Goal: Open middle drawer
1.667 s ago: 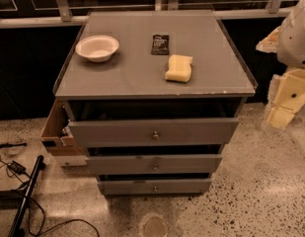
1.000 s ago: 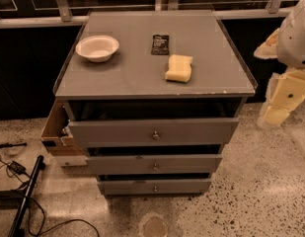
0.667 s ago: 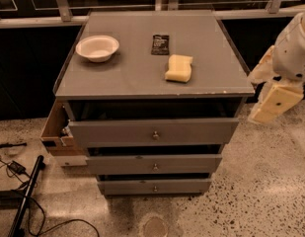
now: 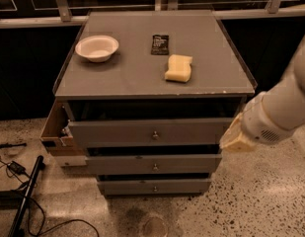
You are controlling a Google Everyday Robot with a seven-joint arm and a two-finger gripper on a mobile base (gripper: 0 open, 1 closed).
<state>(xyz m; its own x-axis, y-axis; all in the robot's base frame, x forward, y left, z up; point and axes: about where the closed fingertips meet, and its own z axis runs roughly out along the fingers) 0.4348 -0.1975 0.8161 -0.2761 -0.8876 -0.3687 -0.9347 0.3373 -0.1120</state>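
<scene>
A grey cabinet has three drawers stacked at its front. The middle drawer (image 4: pixel 191 164) is a wide shallow grey front with a small round metal knob (image 4: pixel 155 167) at its centre. It sits between the taller top drawer (image 4: pixel 112 132) and the narrower bottom drawer (image 4: pixel 122 186). All three fronts stand stepped slightly out from the cabinet. My gripper (image 4: pixel 235 139) is the cream-coloured end of the white arm coming in from the right. It hangs by the right end of the top drawer front, above and to the right of the middle drawer's knob.
On the cabinet top (image 4: pixel 127 78) lie a white bowl (image 4: pixel 96 47), a black packet (image 4: pixel 160 44) and a yellow sponge (image 4: pixel 178 67). A cardboard box (image 4: pixel 56 130) stands against the cabinet's left side. Cables and a black bar (image 4: pixel 24 196) lie on the speckled floor at the left.
The arm has swung left and down from the far right edge, bringing my gripper up to the cabinet's right front corner. The drawers and the things on top have not moved.
</scene>
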